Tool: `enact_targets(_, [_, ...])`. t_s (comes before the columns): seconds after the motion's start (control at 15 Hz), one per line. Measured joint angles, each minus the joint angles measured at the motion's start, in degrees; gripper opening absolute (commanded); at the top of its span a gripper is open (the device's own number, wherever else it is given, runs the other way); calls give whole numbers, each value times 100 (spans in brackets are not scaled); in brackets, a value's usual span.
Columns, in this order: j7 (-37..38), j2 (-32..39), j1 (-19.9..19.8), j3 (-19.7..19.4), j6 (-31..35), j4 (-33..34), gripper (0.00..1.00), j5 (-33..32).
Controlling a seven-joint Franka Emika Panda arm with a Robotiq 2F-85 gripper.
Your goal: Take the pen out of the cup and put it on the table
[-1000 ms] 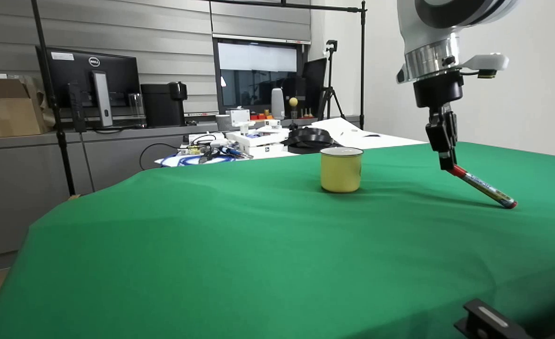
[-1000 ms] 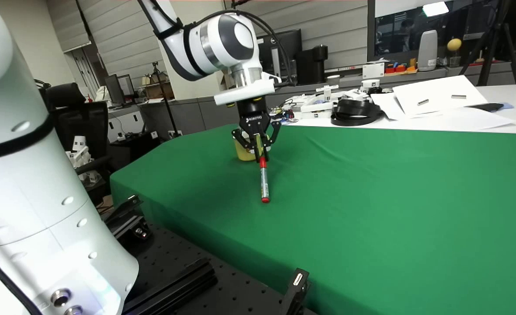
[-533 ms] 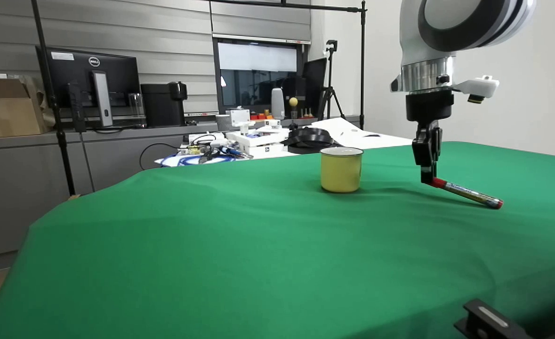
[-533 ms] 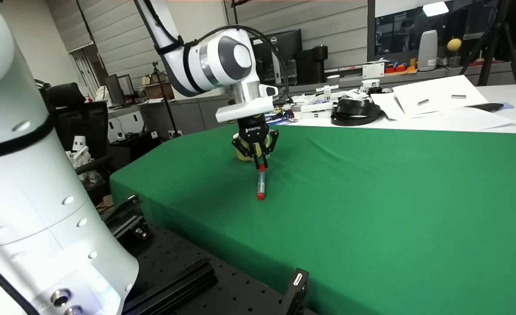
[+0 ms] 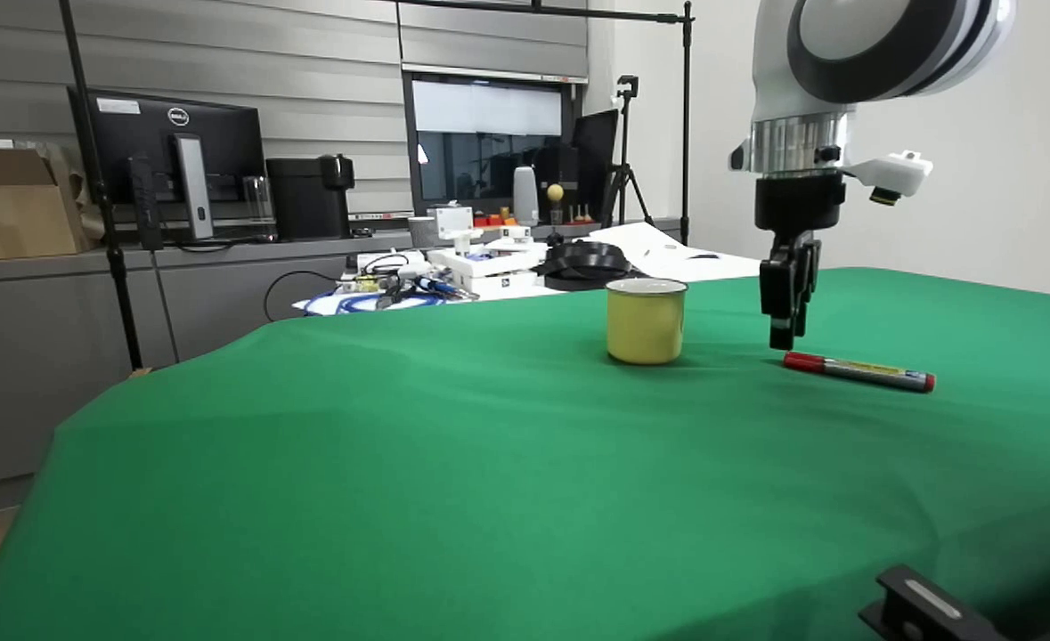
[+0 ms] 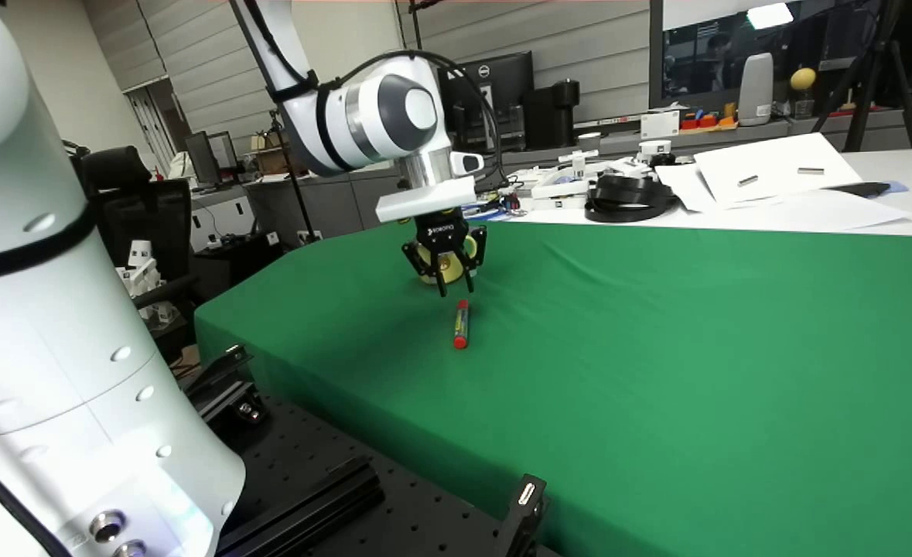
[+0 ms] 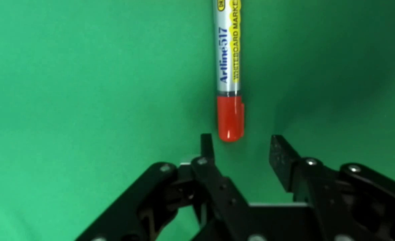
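Observation:
The pen, a silver and yellow whiteboard marker with a red cap, lies flat on the green-covered table (image 5: 489, 481). It shows in both exterior views (image 5: 858, 372) (image 6: 462, 325) and in the wrist view (image 7: 229, 67), its cap toward the gripper. My gripper (image 5: 782, 343) is open and empty, just above the table by the cap end. In the wrist view its fingers (image 7: 241, 142) stand apart, with the cap tip just beyond them and not touching. The yellow cup (image 5: 645, 322) stands upright beyond the gripper; in an exterior view the cup (image 6: 451, 271) is partly hidden behind the fingers.
A white table behind holds white parts, a black coil (image 5: 585, 263), cables and papers (image 6: 780, 174). A black bracket (image 6: 524, 510) stands at the near table edge by the robot's base.
The gripper has come down and toward the cup, lowering the tilted pen until it lies flat. The fingers have opened, let go of the pen and drawn back slightly from its cap.

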Motion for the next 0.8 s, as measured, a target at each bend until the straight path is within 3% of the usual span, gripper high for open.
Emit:
enact_targets(0.13, [-22, -235, -3, 22, -95, -4, 93, 99])
enact_targets(0.27, [-32, -547, -2, 34, -226, -23, 100, 155])
enact_targets(0.53, [-100, -1150, 4, 69, -526, -125, 100, 236])
enact_targets(0.8, [-122, -1160, 10, 72, -530, -145, 100, 252])
